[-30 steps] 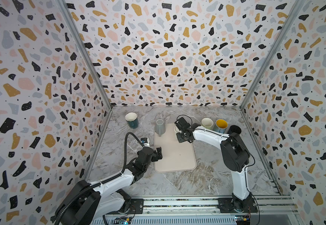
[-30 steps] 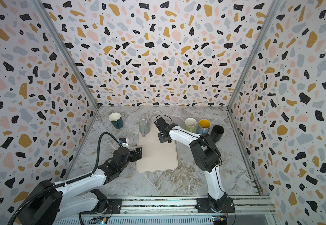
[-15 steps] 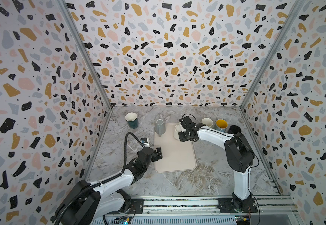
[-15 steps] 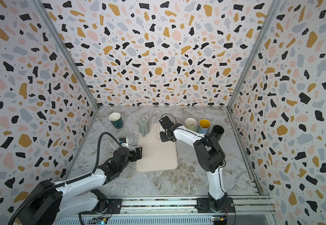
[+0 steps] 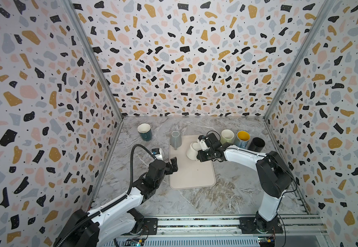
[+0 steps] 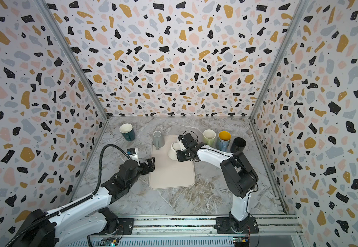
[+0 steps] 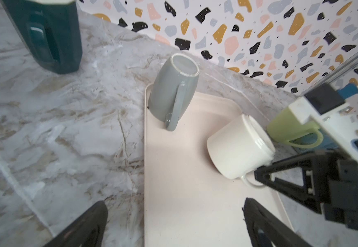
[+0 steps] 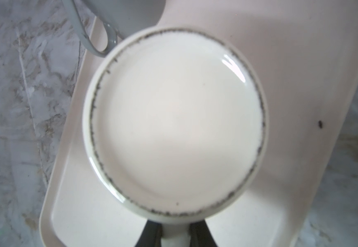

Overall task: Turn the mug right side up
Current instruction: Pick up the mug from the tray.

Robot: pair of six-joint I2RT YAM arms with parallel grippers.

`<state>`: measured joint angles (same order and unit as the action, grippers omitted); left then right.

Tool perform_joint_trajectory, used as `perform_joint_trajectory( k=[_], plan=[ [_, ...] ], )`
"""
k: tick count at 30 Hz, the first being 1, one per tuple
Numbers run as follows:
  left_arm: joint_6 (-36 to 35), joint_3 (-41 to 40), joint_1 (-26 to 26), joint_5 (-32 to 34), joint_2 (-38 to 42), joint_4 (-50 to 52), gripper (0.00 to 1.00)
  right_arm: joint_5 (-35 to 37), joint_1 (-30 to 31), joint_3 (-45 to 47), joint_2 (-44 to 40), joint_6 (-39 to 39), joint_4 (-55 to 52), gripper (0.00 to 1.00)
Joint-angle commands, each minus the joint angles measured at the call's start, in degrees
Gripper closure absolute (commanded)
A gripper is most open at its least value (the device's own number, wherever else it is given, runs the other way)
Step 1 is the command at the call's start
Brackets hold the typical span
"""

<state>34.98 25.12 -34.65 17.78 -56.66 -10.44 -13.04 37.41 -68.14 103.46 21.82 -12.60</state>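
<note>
Clock directions read from a top view, 12 o'clock toward the back wall.

- White mug [image 5: 193,150]: over the 12 o'clock half of the beige tray [image 5: 193,177], tipped on a slant. Its base faces up and toward 1 o'clock, its mouth down toward 7 o'clock. The right wrist view looks straight onto the base, whose foot ring is scuffed. Cannot tell whether the rim touches the tray.
- Right claw [image 5: 201,154]: reaches in from 3 o'clock, jaws nearly closed and pinching the white mug's handle. In the right wrist view 2 dark fingers [image 8: 152,235] flank the handle.
- Left claw [image 7: 173,226]: spread fully wide and holding nothing. It hangs at the tray's 9 o'clock edge, well apart from the white mug.
- Grey mug [image 5: 176,140]: upside down on the tray's 11 o'clock corner, handle toward 6 o'clock.
- Teal mug [image 5: 145,132]: upright on the marble tabletop [image 5: 227,198], off the tray toward 10 o'clock.
- 3 upright mugs stand in a row at about 2 o'clock of the tray: pale green mug [image 5: 227,136], yellow-lined mug [image 5: 242,139], black mug [image 5: 256,144]. Neighbours look close or touching.
</note>
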Motion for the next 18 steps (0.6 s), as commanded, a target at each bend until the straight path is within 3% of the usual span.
perform_joint_trajectory(
  k=[1, 18],
  plan=[
    [-1.47, 5.33, 0.22, 1.56, 2.01, 3.01, 0.00, -3.00, 0.24, 0.75, -5.98, 1.31, 6.49, 1.00],
    [4.09, 6.87, 0.29, -7.36, -0.39, -0.42, 0.00, -14.08, -3.77, 7.81, -11.96, 4.35, 13.95, 1.00]
  ],
)
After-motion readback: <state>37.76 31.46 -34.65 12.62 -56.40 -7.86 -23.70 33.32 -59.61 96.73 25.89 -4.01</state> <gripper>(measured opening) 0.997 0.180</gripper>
